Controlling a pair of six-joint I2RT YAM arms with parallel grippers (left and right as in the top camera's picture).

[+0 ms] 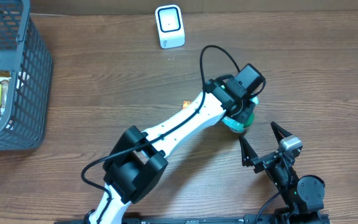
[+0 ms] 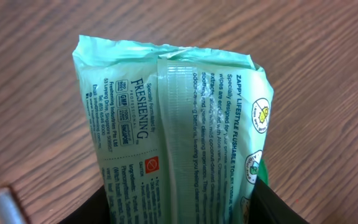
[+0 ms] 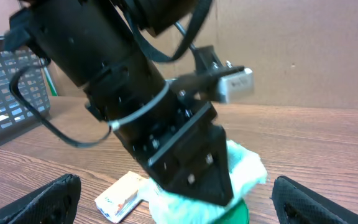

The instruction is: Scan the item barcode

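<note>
The wipes pack (image 2: 166, 124) — glossy plastic film (creased along its seam); the table (image 1: 104, 93) — matt, grained wood.

Wipes pack (image 2: 185, 124), lower end off-frame

Left gripper (image 1: 240, 117) over green packet (image 1: 234, 125), scanner (image 1: 169, 26) beyond, basket (image 1: 37, 74) far left

Left arm (image 1: 179, 121) crossing mid-table, basket (image 1: 33, 74) far left, open tabletop (image 1: 104, 74) around scanner (image 1: 169, 27)
</note>
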